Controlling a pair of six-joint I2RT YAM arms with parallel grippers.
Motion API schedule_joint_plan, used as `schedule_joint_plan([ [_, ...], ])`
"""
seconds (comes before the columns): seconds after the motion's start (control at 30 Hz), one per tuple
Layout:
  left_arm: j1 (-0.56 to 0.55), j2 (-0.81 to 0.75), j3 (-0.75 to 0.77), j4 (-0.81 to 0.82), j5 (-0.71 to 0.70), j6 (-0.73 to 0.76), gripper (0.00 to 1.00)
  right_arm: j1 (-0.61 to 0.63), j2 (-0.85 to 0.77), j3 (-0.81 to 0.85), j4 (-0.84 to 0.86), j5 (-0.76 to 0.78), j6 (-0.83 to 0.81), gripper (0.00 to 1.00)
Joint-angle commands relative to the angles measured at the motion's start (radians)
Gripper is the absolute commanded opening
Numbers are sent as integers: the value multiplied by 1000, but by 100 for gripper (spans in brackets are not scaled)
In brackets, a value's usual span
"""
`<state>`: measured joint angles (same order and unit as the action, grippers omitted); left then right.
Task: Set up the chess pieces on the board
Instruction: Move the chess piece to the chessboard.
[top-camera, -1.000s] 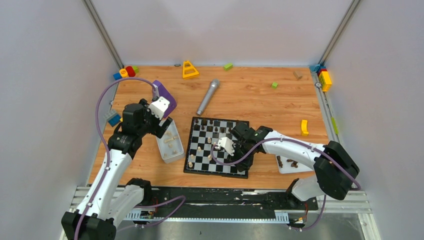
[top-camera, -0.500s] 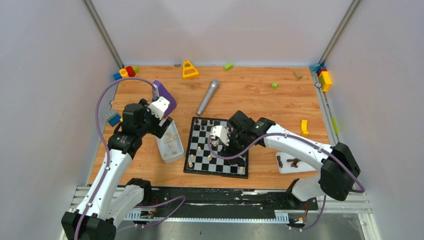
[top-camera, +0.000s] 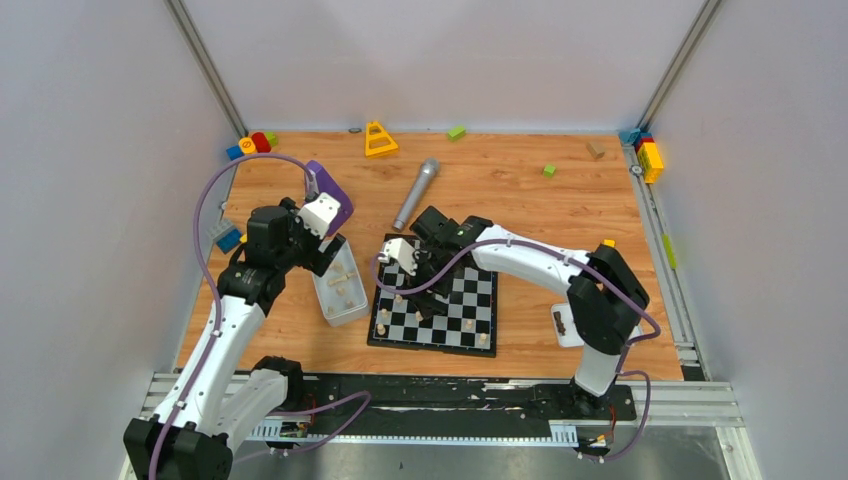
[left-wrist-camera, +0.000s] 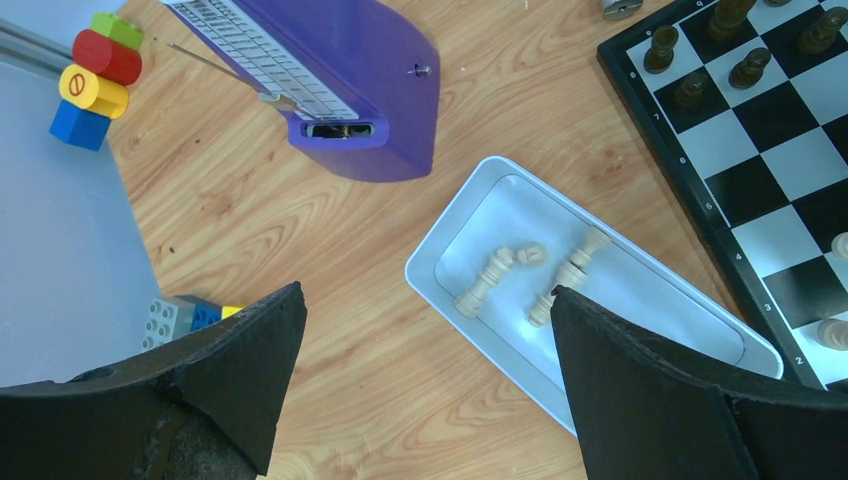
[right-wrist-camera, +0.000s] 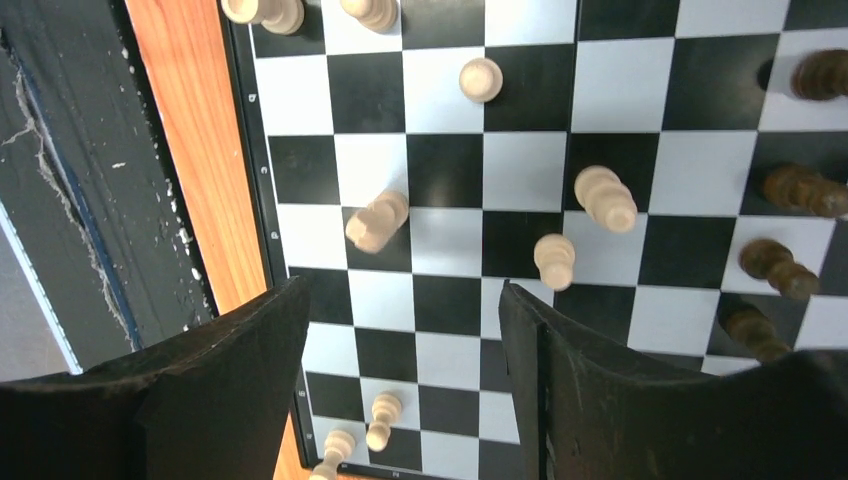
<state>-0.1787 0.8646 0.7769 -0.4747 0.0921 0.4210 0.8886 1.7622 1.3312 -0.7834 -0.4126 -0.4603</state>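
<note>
Near the table's front edge, the chessboard (top-camera: 462, 326) is carrying a partial set: light pieces (right-wrist-camera: 605, 200) are standing scattered and dark pieces (right-wrist-camera: 790, 190) are lining its far side. The right claw (right-wrist-camera: 400, 300) is hovering open and empty above it. The left claw (left-wrist-camera: 428, 295) is gaping over the tray (left-wrist-camera: 440, 250), where loose pieces (left-wrist-camera: 575, 270) are lying unplaced.

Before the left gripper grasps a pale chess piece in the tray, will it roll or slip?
Likely it rolls: the pale chess pieces lie on their sides, round-bodied, in the smooth tray. They look like turned wood, so probably light and stiff.
</note>
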Motion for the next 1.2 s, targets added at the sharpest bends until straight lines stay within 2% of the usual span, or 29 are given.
schedule_joint_plan([
  [0.0, 7, -7, 1, 25, -5, -7, 100, 15, 52, 75, 32, -8, 9, 71],
  [0.3, 6, 10, -1, 31, -22, -6, 100, 33, 114, 83, 46, -27, 5, 70],
  [0.53, 7, 32, 1, 41, -70, -11, 100, 45, 139, 81, 53, -34, 8, 61],
  [0.93, 6, 48, -1, 54, -118, -12, 100, 75, 106, 67, 49, -78, -1, 19],
  [1.17, 7, 51, -2, 55, -121, -12, 100, 111, 82, 57, 43, -100, -4, 11],
])
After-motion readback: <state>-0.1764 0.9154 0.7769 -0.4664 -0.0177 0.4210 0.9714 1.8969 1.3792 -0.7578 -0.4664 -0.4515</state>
